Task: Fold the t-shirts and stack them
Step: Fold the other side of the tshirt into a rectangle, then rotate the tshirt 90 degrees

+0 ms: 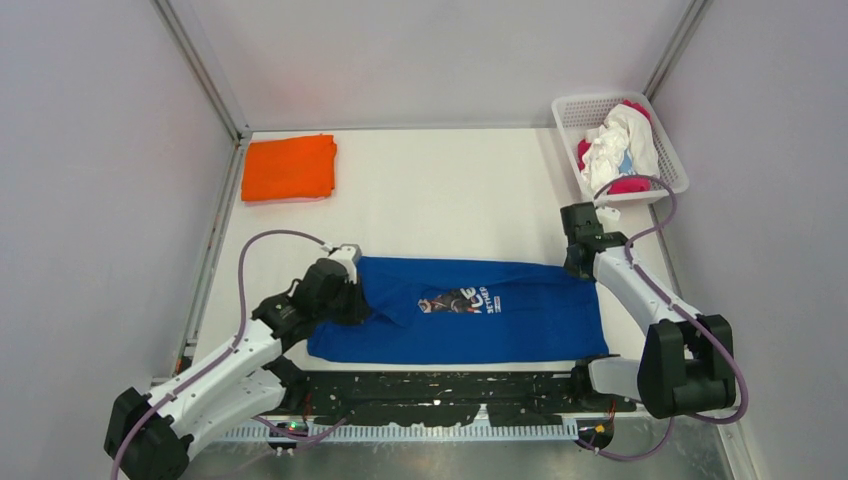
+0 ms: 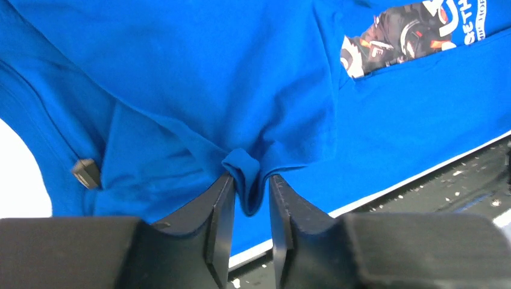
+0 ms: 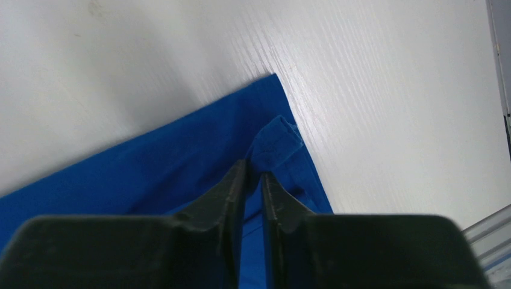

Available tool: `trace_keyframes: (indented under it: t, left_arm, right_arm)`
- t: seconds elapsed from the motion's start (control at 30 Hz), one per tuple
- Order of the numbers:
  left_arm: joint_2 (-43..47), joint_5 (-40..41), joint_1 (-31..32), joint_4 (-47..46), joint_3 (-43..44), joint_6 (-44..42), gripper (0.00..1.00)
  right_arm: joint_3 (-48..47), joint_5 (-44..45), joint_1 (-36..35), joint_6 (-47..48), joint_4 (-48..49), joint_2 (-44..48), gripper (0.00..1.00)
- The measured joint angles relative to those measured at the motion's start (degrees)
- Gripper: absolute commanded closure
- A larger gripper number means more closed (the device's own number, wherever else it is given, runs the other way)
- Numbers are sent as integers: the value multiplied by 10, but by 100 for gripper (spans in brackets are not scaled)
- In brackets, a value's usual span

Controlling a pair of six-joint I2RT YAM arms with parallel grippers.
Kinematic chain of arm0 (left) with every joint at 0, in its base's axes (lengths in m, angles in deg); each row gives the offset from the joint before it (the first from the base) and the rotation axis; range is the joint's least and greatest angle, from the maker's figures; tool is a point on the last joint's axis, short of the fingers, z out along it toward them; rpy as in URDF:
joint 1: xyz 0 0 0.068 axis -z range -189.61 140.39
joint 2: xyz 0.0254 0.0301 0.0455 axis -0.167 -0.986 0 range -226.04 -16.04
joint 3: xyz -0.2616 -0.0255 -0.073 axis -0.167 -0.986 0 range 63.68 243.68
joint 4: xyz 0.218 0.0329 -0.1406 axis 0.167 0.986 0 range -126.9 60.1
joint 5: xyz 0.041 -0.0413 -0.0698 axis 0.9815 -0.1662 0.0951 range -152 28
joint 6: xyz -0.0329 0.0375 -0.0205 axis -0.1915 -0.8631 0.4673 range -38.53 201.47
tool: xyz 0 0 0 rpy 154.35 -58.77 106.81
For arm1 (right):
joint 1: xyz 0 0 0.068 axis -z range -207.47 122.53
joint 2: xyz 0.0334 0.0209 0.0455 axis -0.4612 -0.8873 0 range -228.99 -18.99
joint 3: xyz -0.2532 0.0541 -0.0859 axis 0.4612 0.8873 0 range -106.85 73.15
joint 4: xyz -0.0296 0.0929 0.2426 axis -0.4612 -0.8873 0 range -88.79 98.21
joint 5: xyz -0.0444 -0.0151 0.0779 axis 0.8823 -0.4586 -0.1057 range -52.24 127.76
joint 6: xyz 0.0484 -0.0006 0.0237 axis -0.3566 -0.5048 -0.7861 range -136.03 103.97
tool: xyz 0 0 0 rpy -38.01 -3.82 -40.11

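While the blue t-shirt [image 1: 520, 325] lies long and flat across the near part of the white tabletop [image 1: 450, 190] (its picture faces up), the left end effector [image 2: 249, 179] pinches a small fold of blue cloth at its left end. The right end effector [image 3: 253, 168] is at the shirt's far right corner. Its fingers are almost together, with a bump of hem at their tips, but I cannot tell if they grip it. An orange t-shirt [image 1: 290, 167] lies folded far left. A white t-shirt [image 1: 625, 140] and a magenta t-shirt [image 1: 632, 185] sit bunched in the basket [image 1: 575, 108], far right.
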Motion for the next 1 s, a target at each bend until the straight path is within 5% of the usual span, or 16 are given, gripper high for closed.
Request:
trace_keyframes:
  t: [0.1,0.2,0.23,0.53,0.73,1.0]
  left_arm:
    - [22,-4,13,26,-9,26,48]
    - [67,-1,27,68,-10,53,4]
    - [83,1,30,80,-10,55,1]
    - [150,21,38,101,46,72,0]
    - [-5,-57,38,-26,63,70,0]
    - [-212,-155,51,-165,39,75,0]
  right_arm:
    - [26,16,-1,-14,-21,5,30]
    - [42,28,-1,-31,-43,35,12]
    - [42,31,-1,-36,-51,53,4]
    - [43,-28,-1,-22,-25,239,5]
    - [73,-149,-1,-3,43,266,5]
    - [87,-236,-1,5,100,172,5]
